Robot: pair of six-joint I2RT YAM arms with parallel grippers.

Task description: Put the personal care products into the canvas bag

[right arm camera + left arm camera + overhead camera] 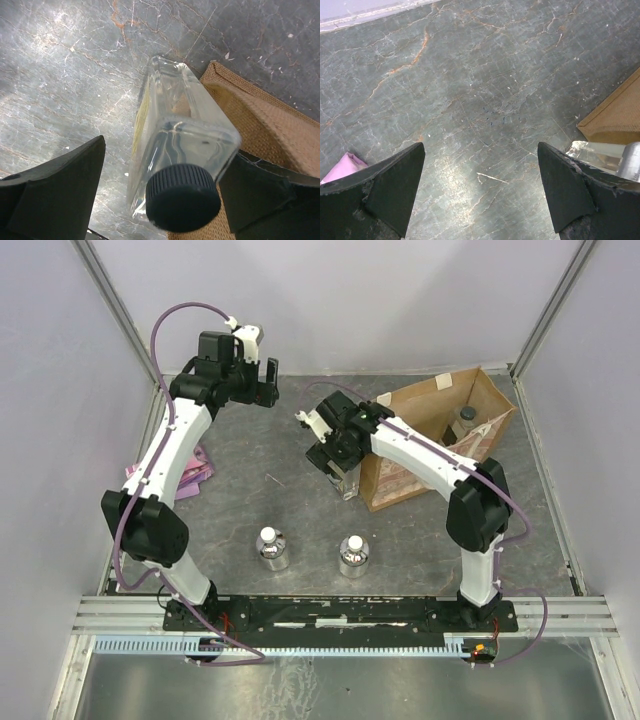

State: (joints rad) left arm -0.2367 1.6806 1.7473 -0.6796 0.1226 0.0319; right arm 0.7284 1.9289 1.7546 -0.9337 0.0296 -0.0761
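**Almost in hand: clear bottle stands between spread fingers at the bag's corner**

Directly below the right end effector, a tall clear bottle stands on the tabletop. Its dark cap is uppermost and its long axis runs up toward the wrist, though whether it is plumb or leaning is hard to tell. The fingers are spread wide on either side of it. There is a clear gap on one side, while the other finger sits at or just behind the bottle's edge, so nothing is gripped yet. The bottle is just beside the near left corner of the canvas bag, whose open mouth lies up and to the right of the grasp point. The move to come therefore looks like a squeeze, a lift and a short carry over the rim.

Inside the bag, a second clear bottle with a dark cap is visible. Two short silvery bottles with white caps wait near the arm bases, well apart from the bag. The left one is nearer the left arm.

The left end effector hangs wide open and empty over bare tabletop at the far side. A pink packet lies at the left edge.
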